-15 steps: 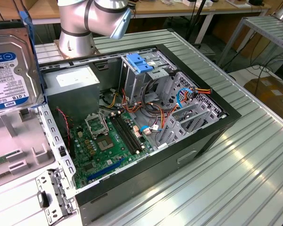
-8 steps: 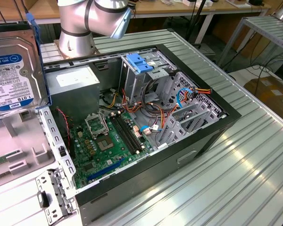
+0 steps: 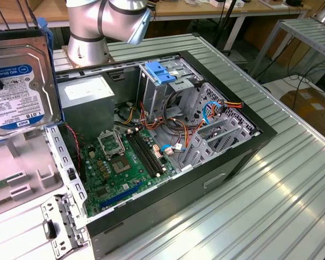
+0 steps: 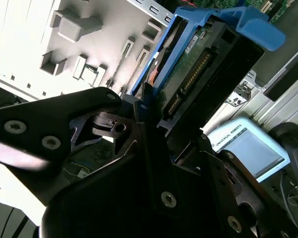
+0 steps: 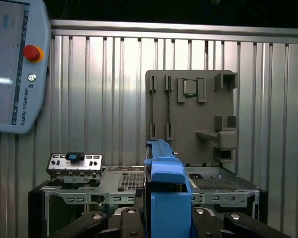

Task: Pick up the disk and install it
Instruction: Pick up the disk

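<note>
While being clamped by the gripper [image 5: 165, 218], the disk [image 3: 21, 86] — labelled silver face, green board behind, bright blue rails — is being held at the exterior view's left, beside the open case [image 3: 260, 131].

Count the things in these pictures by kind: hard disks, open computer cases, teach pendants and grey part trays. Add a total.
Hard disk: 1
Open computer case: 1
Teach pendant: 1
Grey part tray: 1
Total: 4
</note>
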